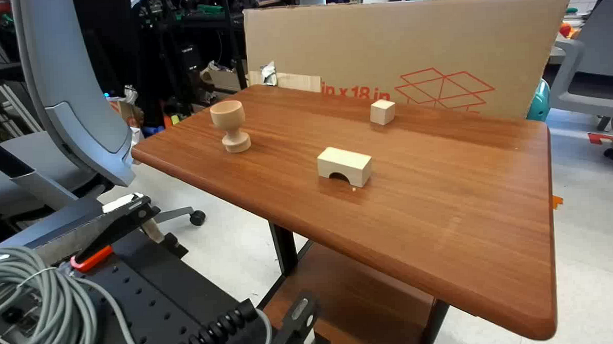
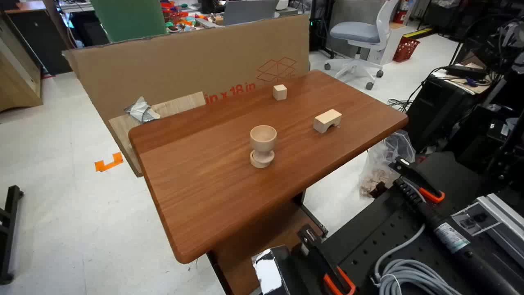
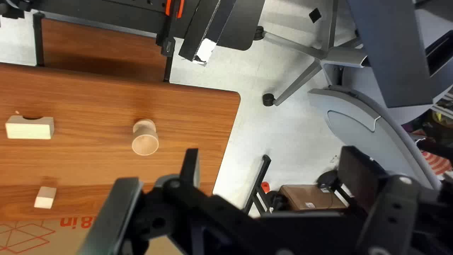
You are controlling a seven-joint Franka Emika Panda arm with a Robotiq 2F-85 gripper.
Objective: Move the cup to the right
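The cup (image 1: 228, 121) is light wood with a rounded bowl on a short stem and round foot. It stands upright on the brown table (image 1: 452, 196) in both exterior views (image 2: 263, 141). The cup also shows in the wrist view (image 3: 145, 140), left of centre, with its bowl opening towards the camera. My gripper (image 3: 270, 151) shows at the bottom of the wrist view. Its fingers are wide apart with nothing between them. The cup lies outside the fingers, beyond the left one, and apart from them. The gripper is out of view in both exterior views.
An arch-cut wooden block (image 1: 344, 165) and a small wooden cube (image 1: 382, 113) stand on the table. A cardboard sheet (image 2: 196, 61) rises along one long table edge. A black base with clamps (image 2: 368, 246) lies along the opposite side. A grey chair (image 3: 354, 117) stands beyond the table end.
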